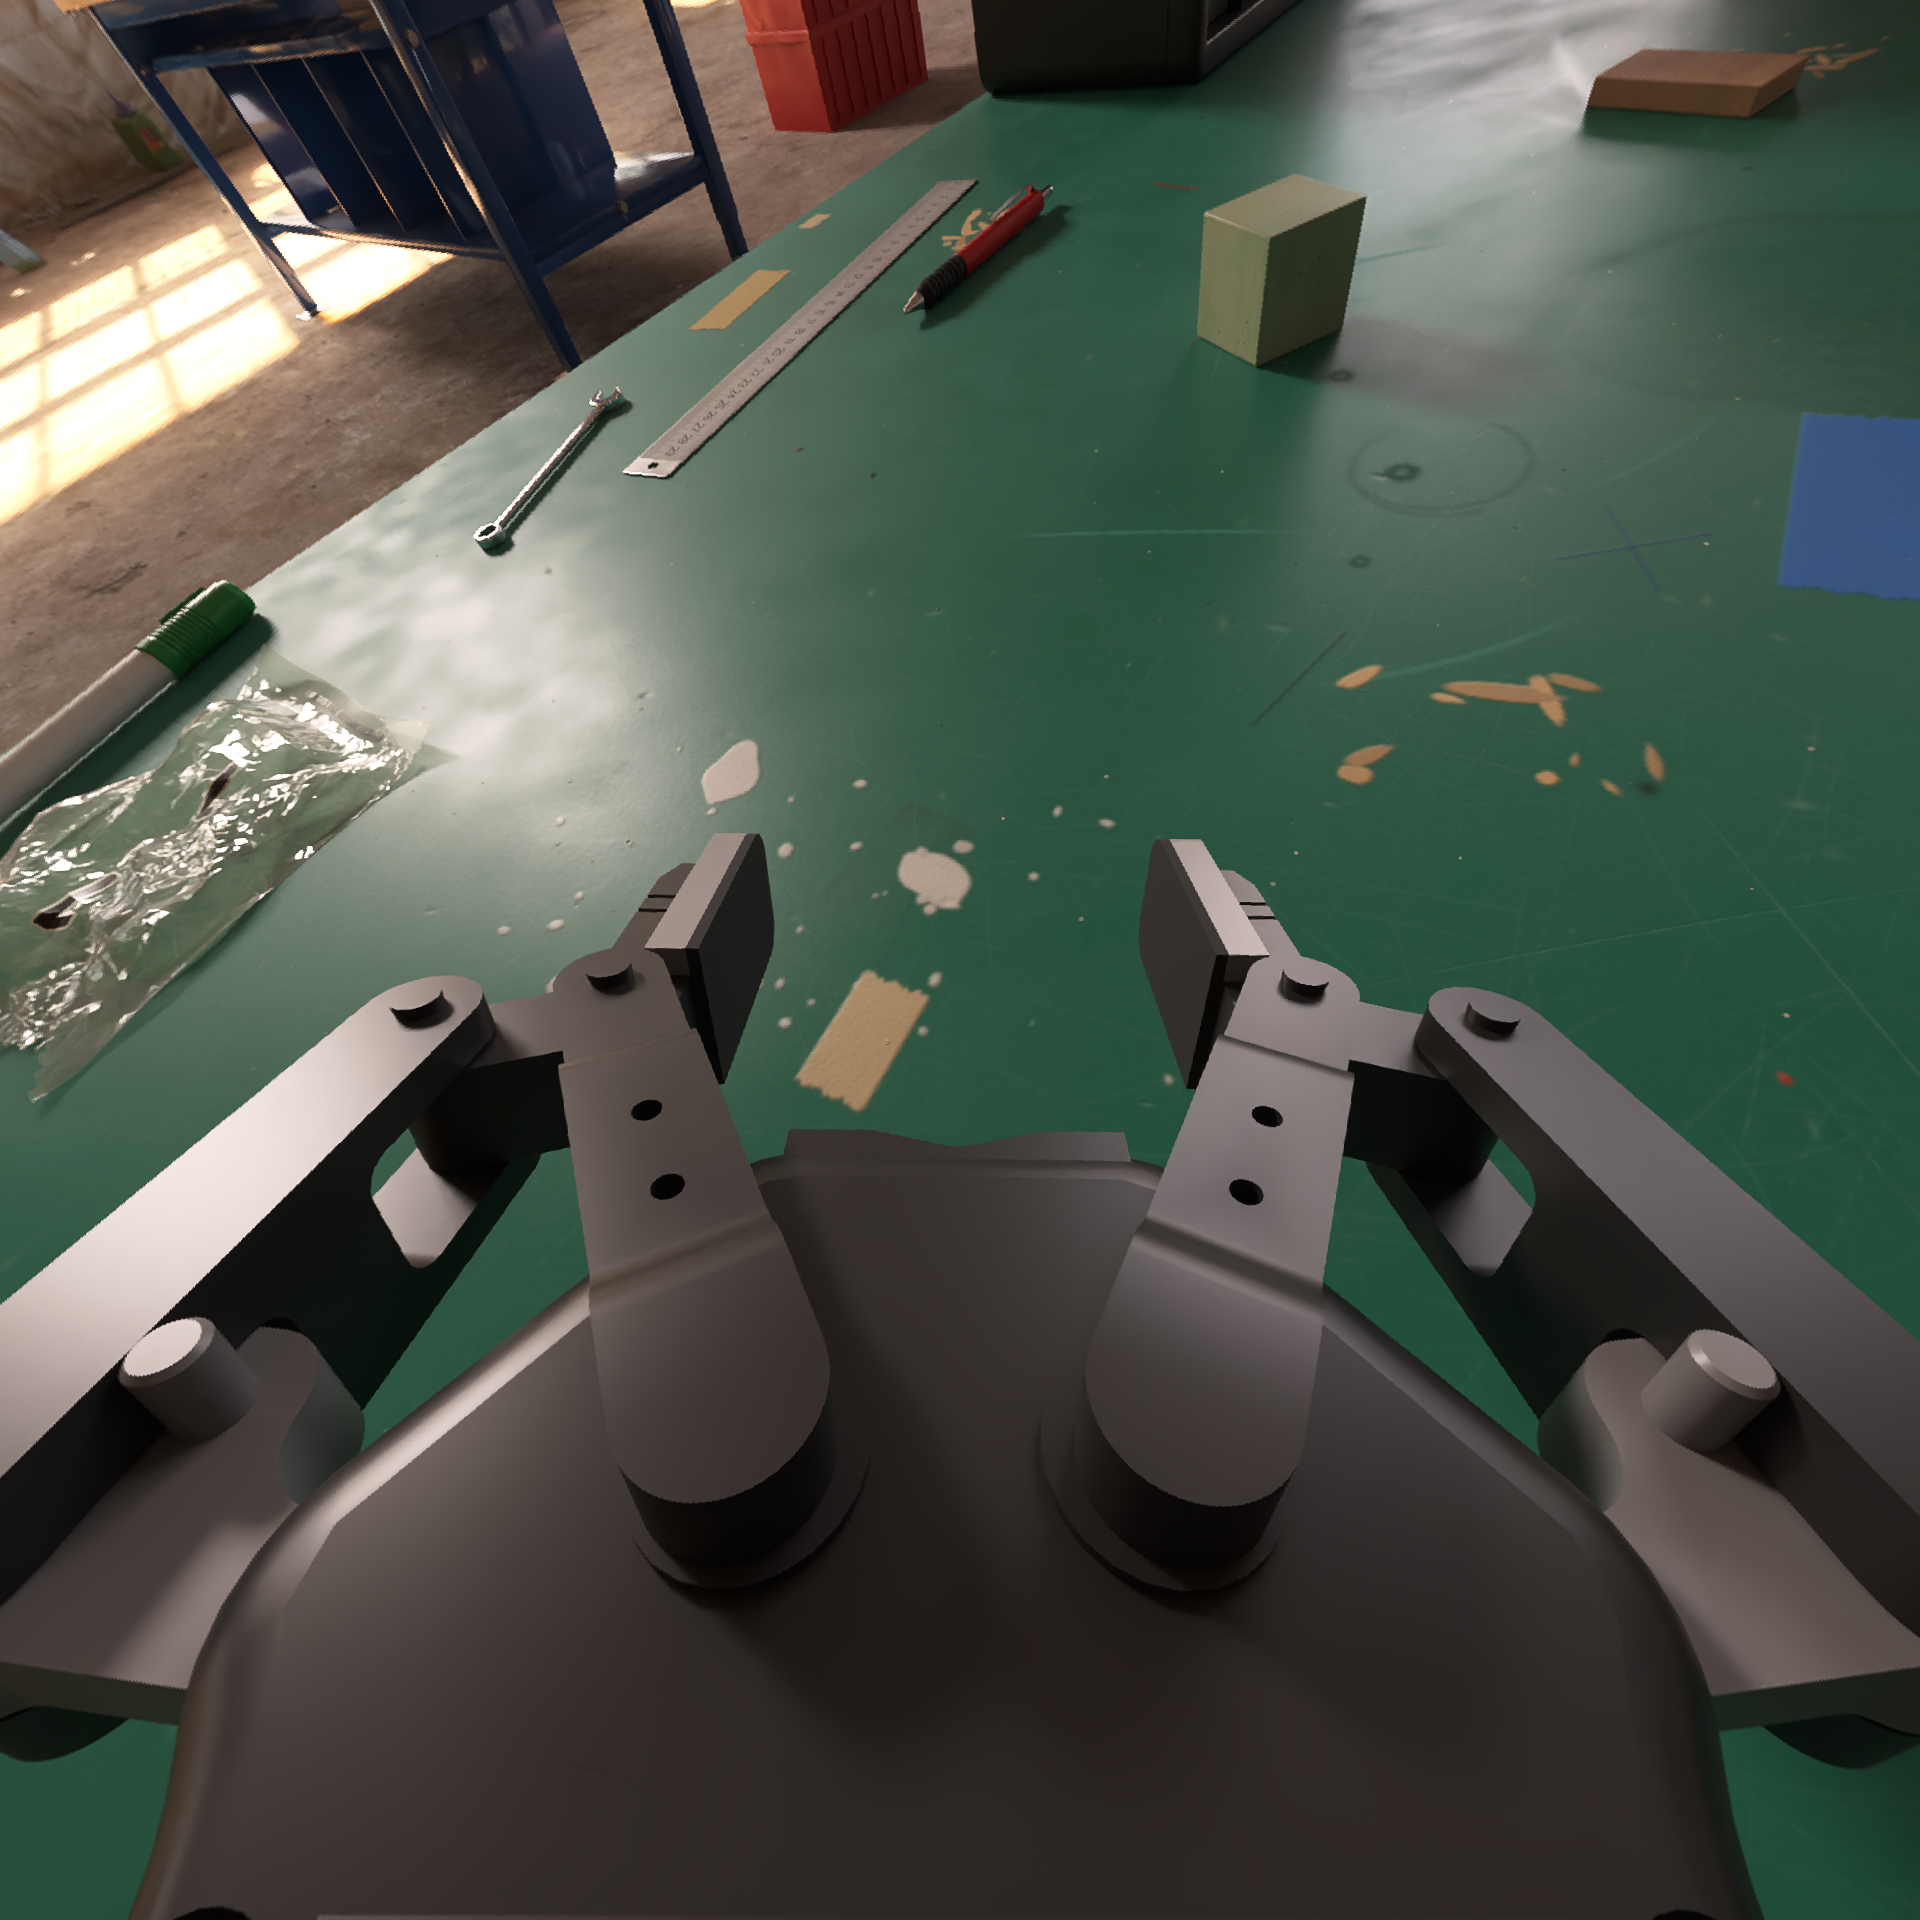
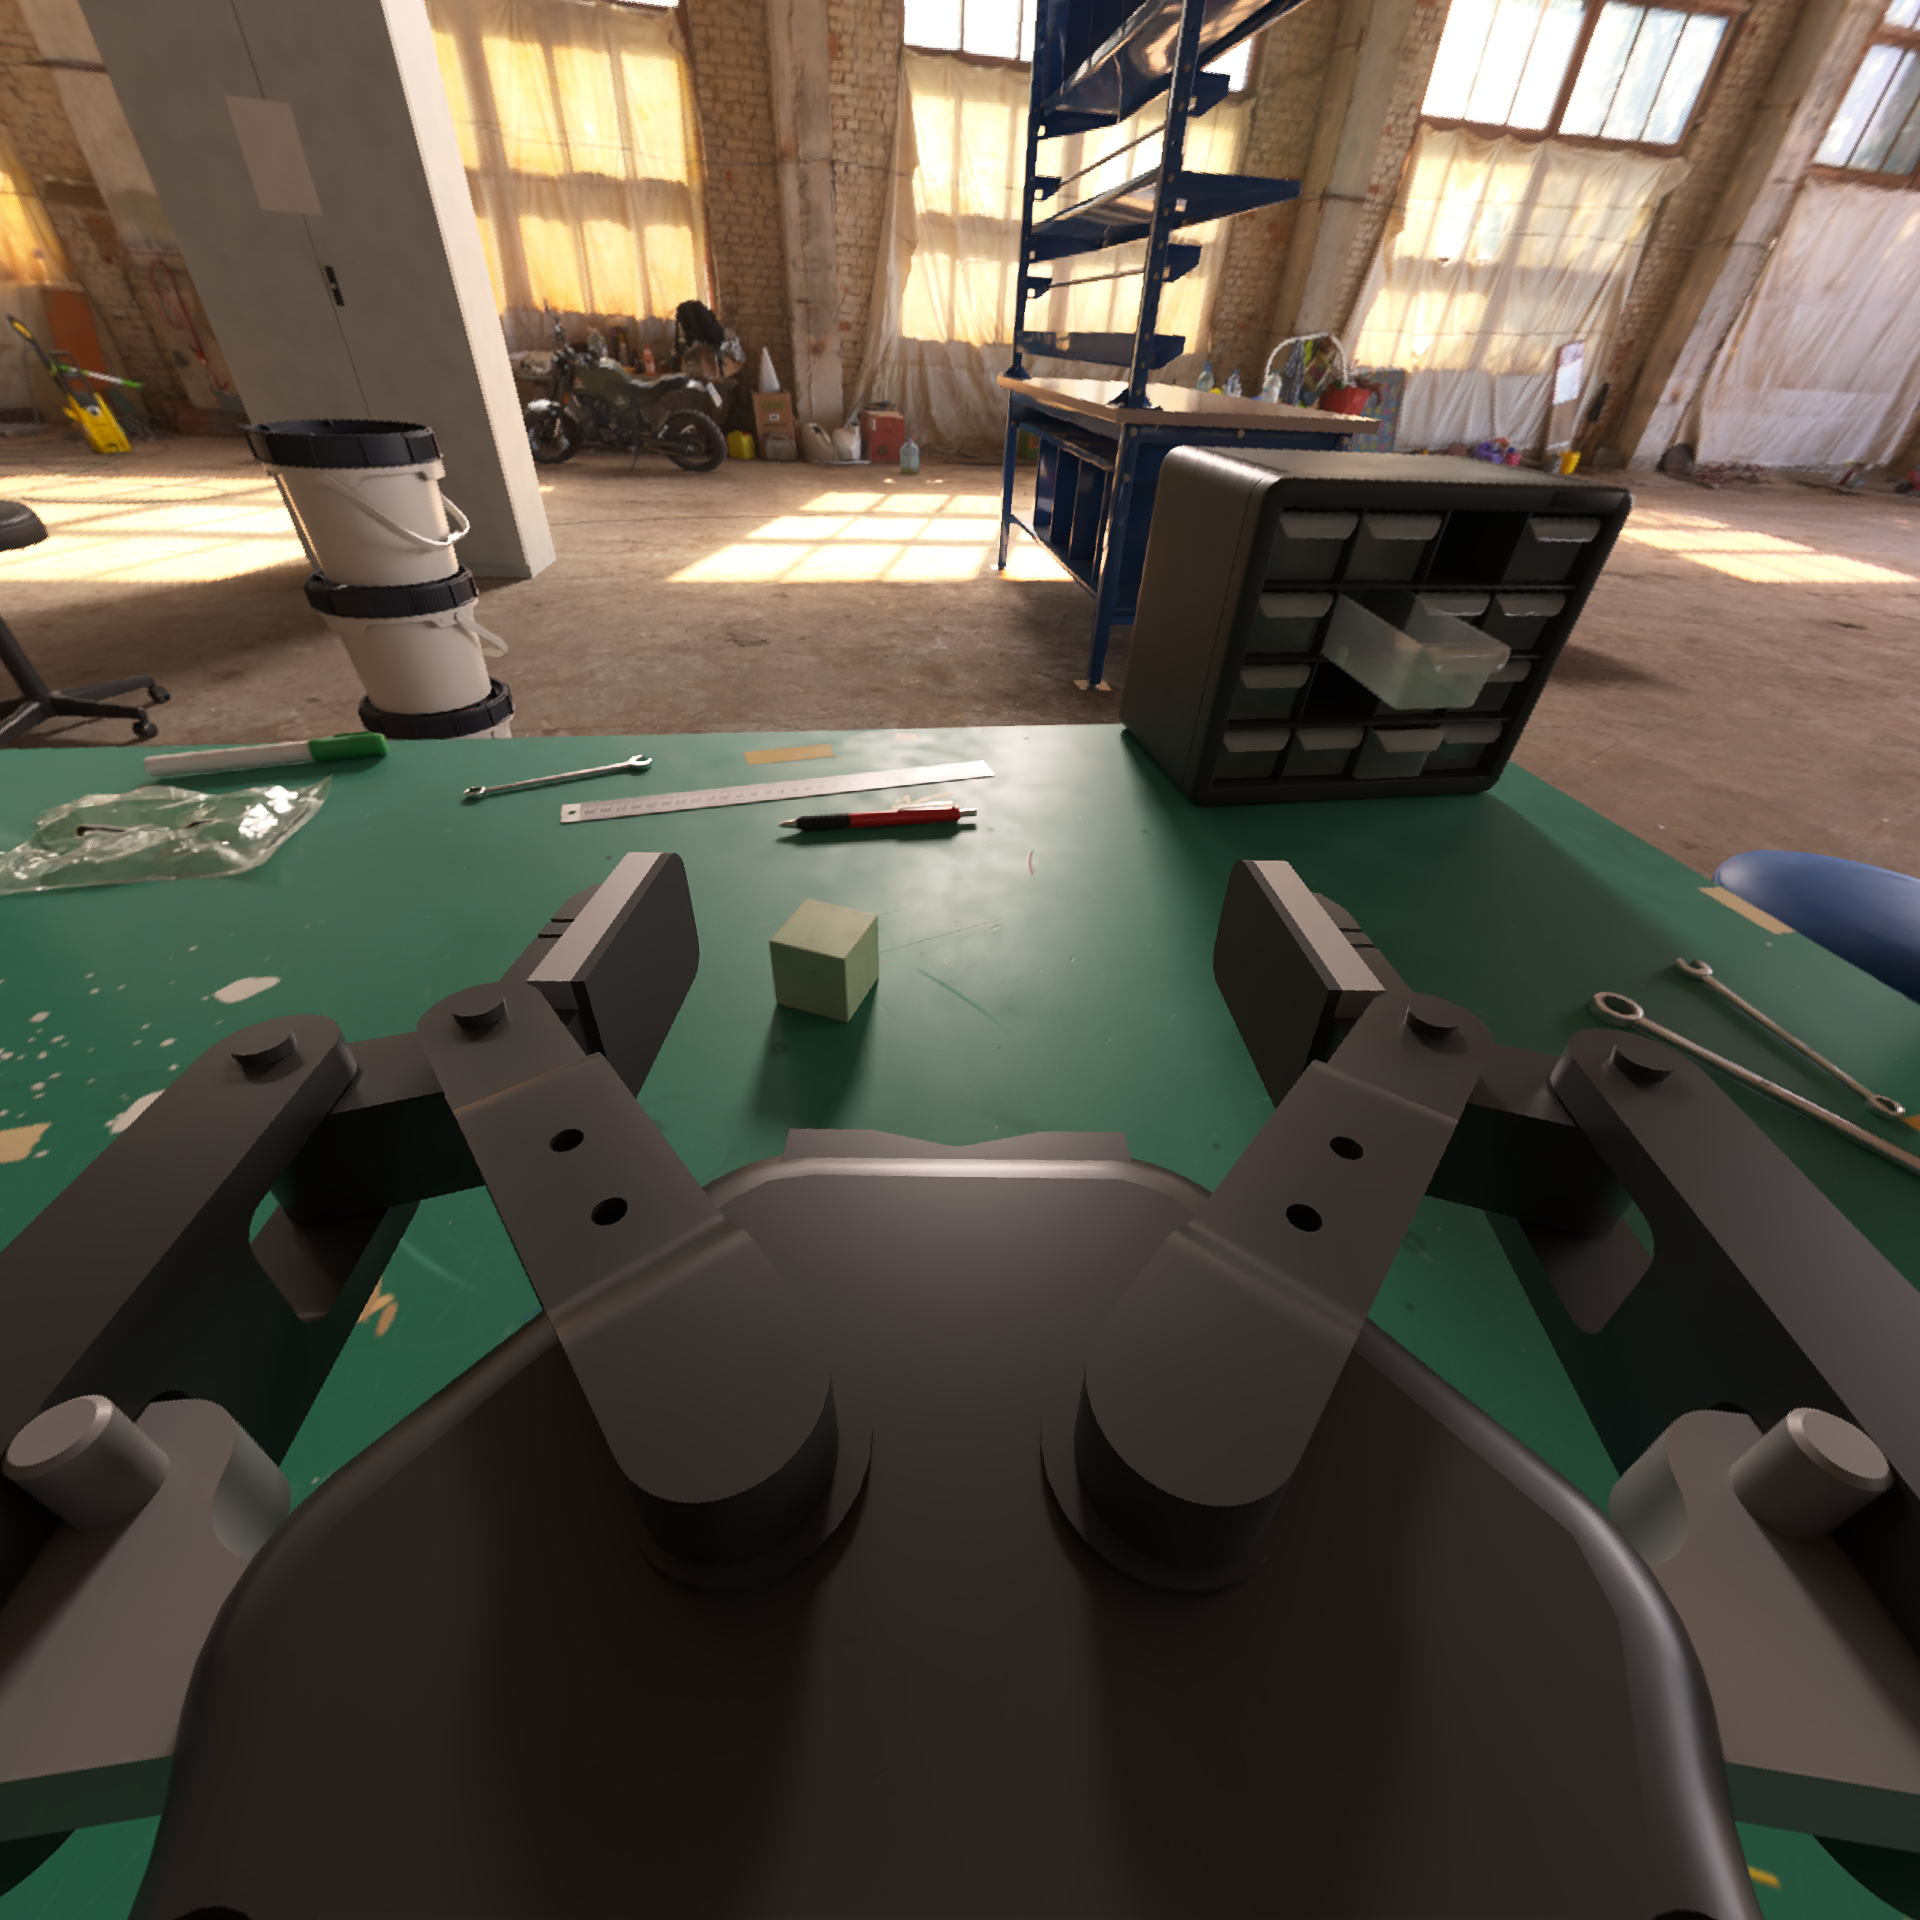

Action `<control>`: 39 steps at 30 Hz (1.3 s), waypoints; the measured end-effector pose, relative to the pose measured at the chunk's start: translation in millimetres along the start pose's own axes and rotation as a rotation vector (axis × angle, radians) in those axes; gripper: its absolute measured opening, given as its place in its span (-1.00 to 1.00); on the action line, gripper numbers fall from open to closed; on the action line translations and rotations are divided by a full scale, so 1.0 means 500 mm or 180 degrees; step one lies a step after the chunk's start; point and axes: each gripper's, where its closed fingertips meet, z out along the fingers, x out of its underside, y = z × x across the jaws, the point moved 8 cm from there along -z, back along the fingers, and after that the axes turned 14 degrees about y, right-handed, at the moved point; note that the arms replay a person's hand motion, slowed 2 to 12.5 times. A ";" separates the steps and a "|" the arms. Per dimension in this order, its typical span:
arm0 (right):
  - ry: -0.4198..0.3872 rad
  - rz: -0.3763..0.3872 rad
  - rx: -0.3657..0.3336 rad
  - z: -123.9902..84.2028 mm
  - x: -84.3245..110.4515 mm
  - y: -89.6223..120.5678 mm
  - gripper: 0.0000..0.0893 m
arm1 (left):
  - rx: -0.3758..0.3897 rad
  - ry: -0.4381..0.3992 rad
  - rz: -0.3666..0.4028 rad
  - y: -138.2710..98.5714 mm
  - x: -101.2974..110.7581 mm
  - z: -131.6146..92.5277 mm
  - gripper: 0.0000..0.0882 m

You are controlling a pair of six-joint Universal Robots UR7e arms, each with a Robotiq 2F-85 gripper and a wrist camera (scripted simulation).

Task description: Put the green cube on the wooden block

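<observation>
A pale green cube (image 1: 1280,268) stands on the green table, far ahead and right of my left gripper (image 1: 956,914), which is open and empty above the table. The flat wooden block (image 1: 1696,81) lies beyond the cube at the top right of the left wrist view. In the right wrist view the cube (image 2: 824,958) stands just ahead of my right gripper (image 2: 956,945), slightly left of its middle, apart from both fingers. The right gripper is open and empty. The wooden block is not in the right wrist view.
A steel ruler (image 1: 800,330), a red pen (image 1: 982,247), a small wrench (image 1: 549,470), a green-capped marker (image 1: 125,675) and a clear plastic bag (image 1: 177,842) lie left. A black drawer cabinet (image 2: 1361,623) stands far right, two wrenches (image 2: 1766,1070) and a blue object (image 2: 1829,914) right.
</observation>
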 end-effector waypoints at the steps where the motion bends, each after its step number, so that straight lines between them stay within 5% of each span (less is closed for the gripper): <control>1: -0.0017 0.0009 0.0016 0.000 -0.005 -0.005 0.91 | 0.0000 0.0000 0.0001 0.000 0.000 0.000 0.44; 18: -0.0127 0.0093 0.0185 0.042 -0.066 -0.087 0.91 | -0.0004 -0.0006 -0.0007 0.001 -0.001 0.001 0.43; 39: -0.0125 0.0184 0.0217 0.182 -0.109 -0.171 0.91 | 0.0027 0.0040 -0.0023 -0.001 0.002 0.007 0.43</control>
